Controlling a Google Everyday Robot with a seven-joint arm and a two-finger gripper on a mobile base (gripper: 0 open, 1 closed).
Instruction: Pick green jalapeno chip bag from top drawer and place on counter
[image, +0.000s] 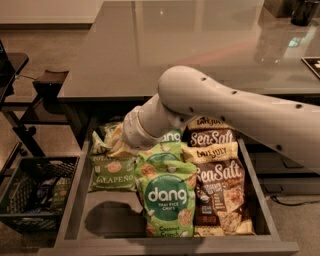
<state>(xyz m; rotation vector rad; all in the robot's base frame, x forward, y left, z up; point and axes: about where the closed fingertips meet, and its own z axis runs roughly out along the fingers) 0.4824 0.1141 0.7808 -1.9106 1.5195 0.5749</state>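
The olive-green jalapeno chip bag (113, 173) hangs from my gripper over the left row of the open top drawer (74, 210). A second similar bag (101, 140) lies behind it. My gripper (120, 146) holds the back edge of the jalapeno bag. It is mostly hidden behind my white wrist (137, 129). The grey glossy counter (200, 45) spreads above the drawer.
Bright green "dang" bags (166, 200) fill the drawer's middle row and brown "Sea Salt" bags (220, 187) the right row. A black wire basket (30, 200) stands on the floor at the left, next to a dark chair (30, 95).
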